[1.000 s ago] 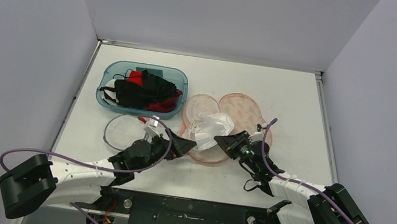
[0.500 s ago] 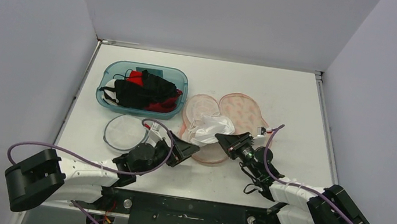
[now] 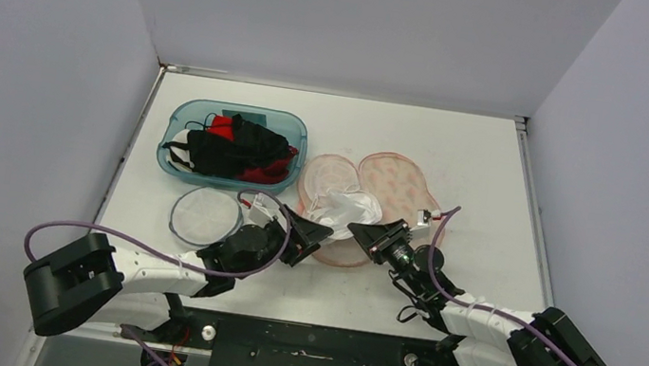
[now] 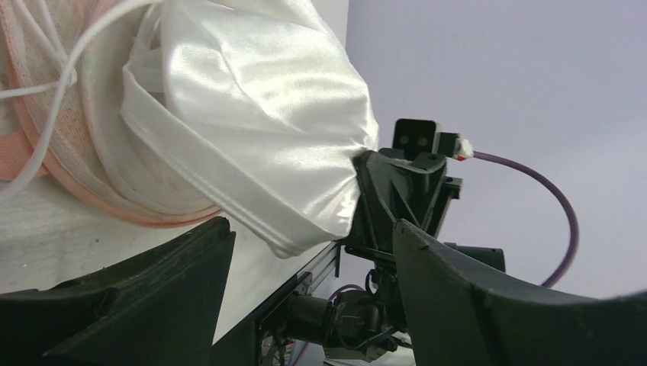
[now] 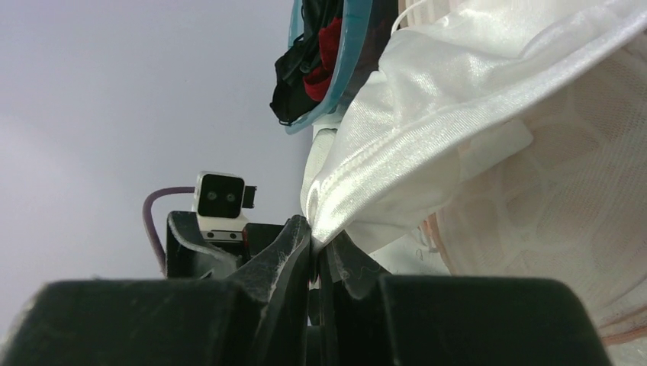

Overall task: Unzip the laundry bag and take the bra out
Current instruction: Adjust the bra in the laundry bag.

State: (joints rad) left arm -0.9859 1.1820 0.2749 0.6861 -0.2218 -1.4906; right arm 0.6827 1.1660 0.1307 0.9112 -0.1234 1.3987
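plain white booth, white counter (image 3: 496, 159), nothing fancy. the pink mesh laundry bag (image 3: 400, 182) lies opened flat like a clamshell mid-counter. the white satin bra (image 3: 347, 213) is bunched at its near edge, partly out but with its straps and one side resting on the mesh. our right hand (image 3: 371, 235) is pinched tight on a fold of the bra's edge. our left hand (image 3: 324, 233) sits just beside the fabric with its jaws spread wide, holding nothing. we'd say the unzipping's done and we're mid-extraction. tip for doing it clean: let the left hand close on the other side of the bundle, low near the band. then lift both together, up and toward us, so the straps slide off the mesh instead of dragging the bag along. go slow, that satin looks slippery and a thin pinch could let go.
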